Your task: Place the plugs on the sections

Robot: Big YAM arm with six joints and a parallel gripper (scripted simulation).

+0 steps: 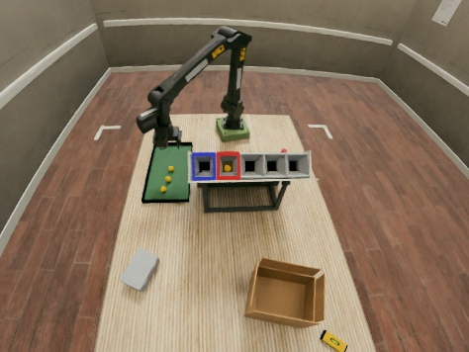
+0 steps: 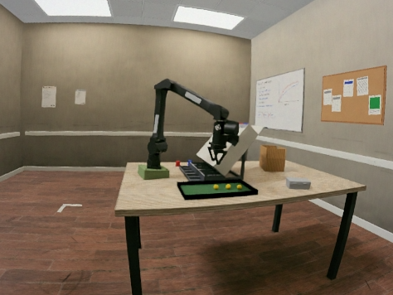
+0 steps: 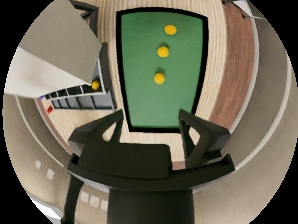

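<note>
My gripper (image 1: pixel 168 144) (image 2: pixel 216 160) (image 3: pixel 151 112) is open and empty. It hangs above the back edge of the green tray (image 1: pixel 180 153) (image 2: pixel 195 190) (image 3: pixel 140 63). Three yellow marbles (image 1: pixel 167 178) (image 2: pixel 228 186) (image 3: pixel 162 51) lie in the tray. The blue-banded funnel (image 1: pixel 203 176) and the red-banded funnel (image 1: pixel 228 177) stand at the left end of the funnel row. A yellow marble (image 1: pixel 227 168) sits in the red-banded funnel. In the wrist view another marble (image 3: pixel 95 86) shows in the section rack (image 3: pixel 73 102) (image 2: pixel 198 171) at the end nearest the tray. The red plug (image 2: pixel 177 163) (image 1: pixel 283 149) and the blue plug (image 2: pixel 189 162) stand behind the rack.
Three grey funnels (image 1: pixel 272 166) continue the row to the right. The slanted cover (image 2: pixel 232 149) (image 3: pixel 47 50) hides the pipes. The arm's green base (image 1: pixel 232 130) stands behind. A cardboard box (image 1: pixel 287 292) (image 2: pixel 272 157), a grey block (image 1: pixel 140 269) (image 2: pixel 298 182) and a yellow level (image 1: pixel 332 341) lie at the table's front.
</note>
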